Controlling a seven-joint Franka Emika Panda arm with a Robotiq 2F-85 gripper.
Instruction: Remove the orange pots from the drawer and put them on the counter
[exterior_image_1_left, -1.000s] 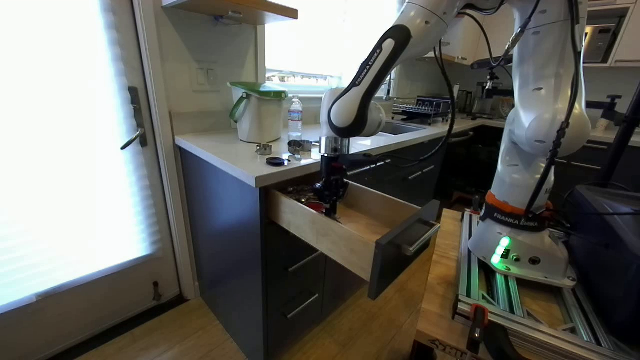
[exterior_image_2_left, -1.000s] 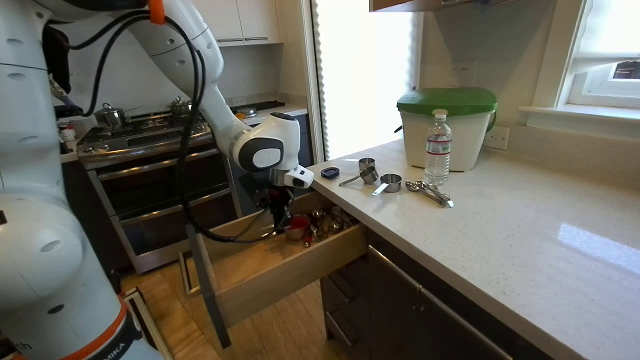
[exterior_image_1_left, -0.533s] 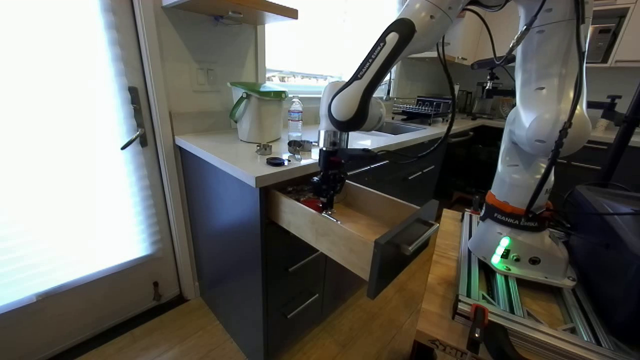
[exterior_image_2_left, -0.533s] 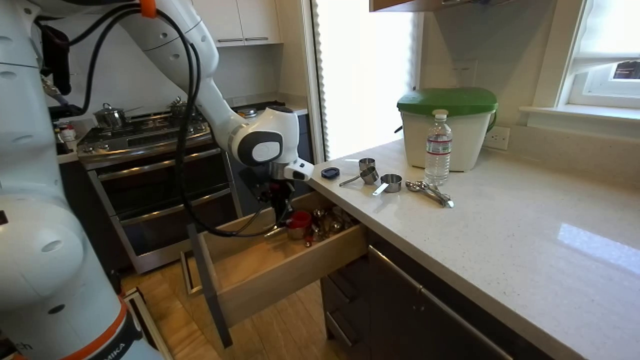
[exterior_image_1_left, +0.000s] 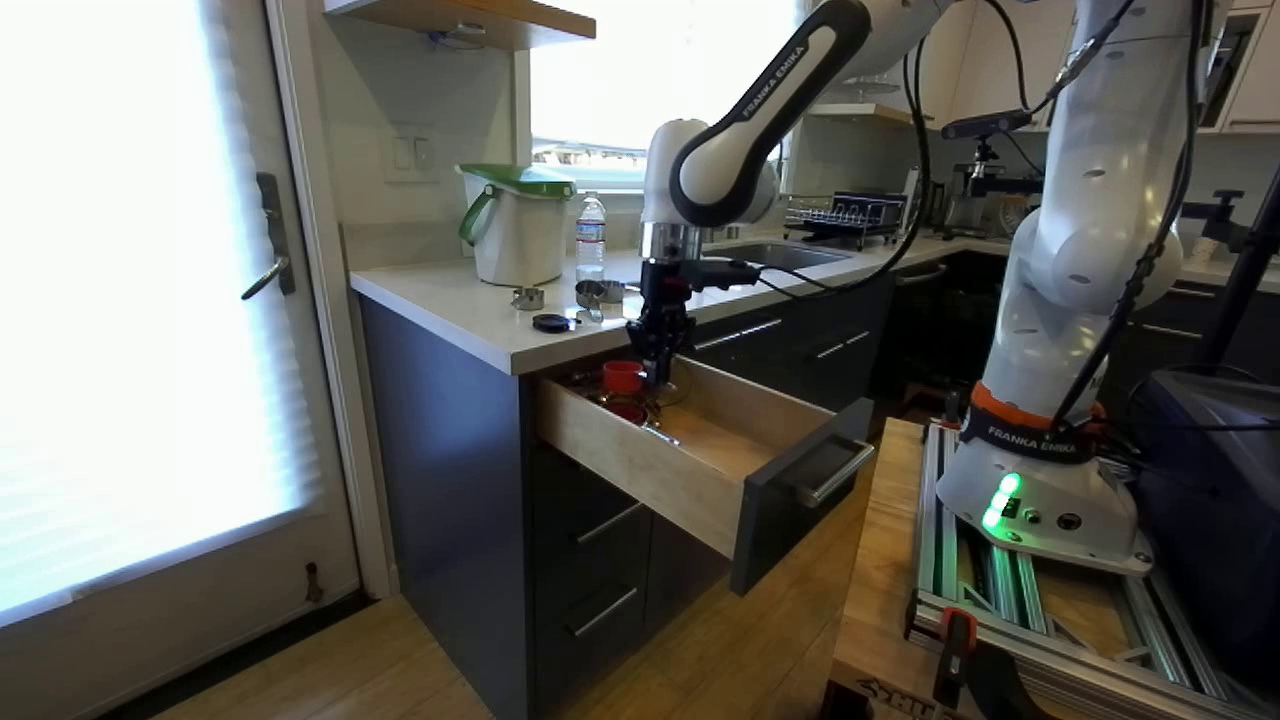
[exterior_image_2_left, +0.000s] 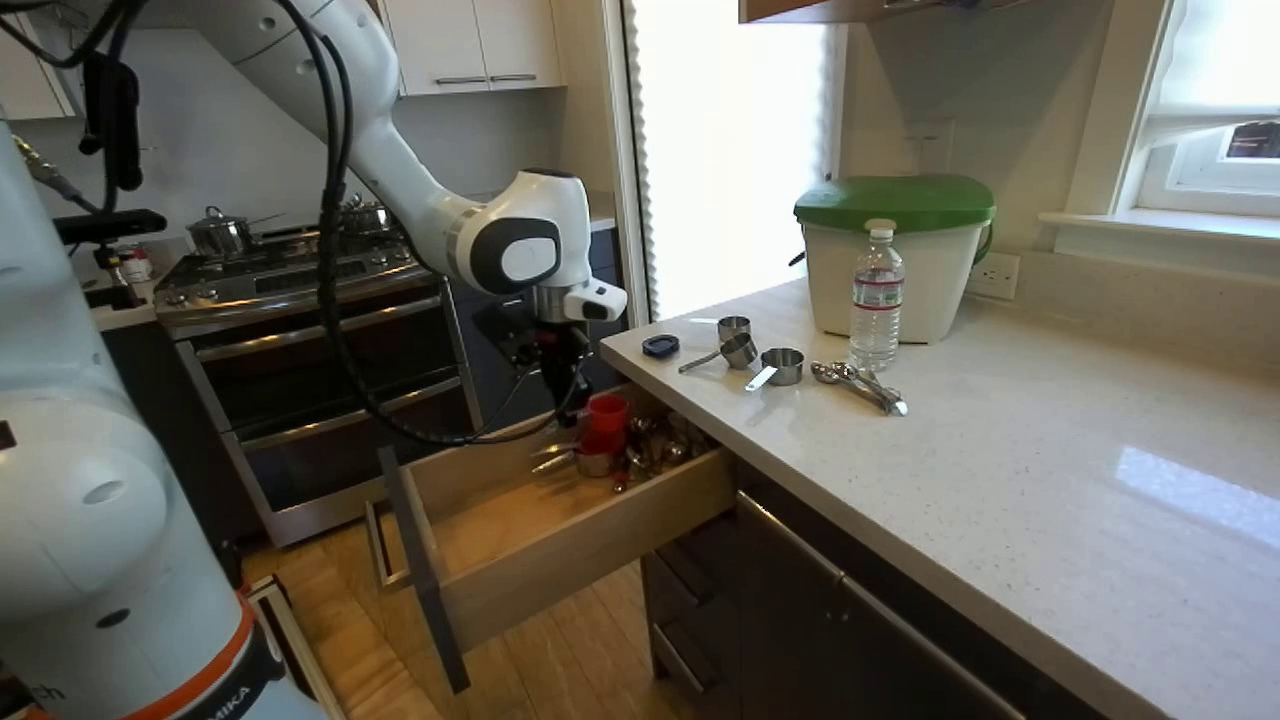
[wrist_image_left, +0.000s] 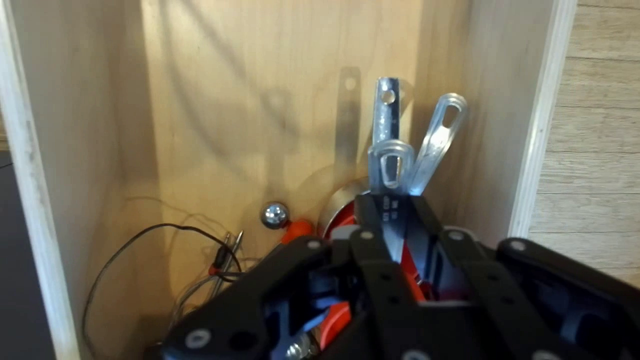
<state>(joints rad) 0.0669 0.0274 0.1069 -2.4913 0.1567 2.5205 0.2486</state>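
Orange-red upper pot (exterior_image_2_left: 608, 408): metal handle (wrist_image_left: 392, 192) pinched between the fingers (wrist_image_left: 369, 215); body mostly behind them in the wrist view. Lower pot (exterior_image_2_left: 595, 463), red within: inside the drawer (exterior_image_2_left: 590, 550), below the first, partly covered — contact between the two cannot be told. Metal utensils (exterior_image_2_left: 675, 452): crowded, hard to separate. Drawer's rear: hidden under the tabletop (exterior_image_2_left: 1000, 470).

Red pot (exterior_image_2_left: 609, 412) held above another pot (exterior_image_2_left: 597, 460)

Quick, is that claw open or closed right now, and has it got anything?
Claw: closed, holding an orange-red pot by its metal handle.
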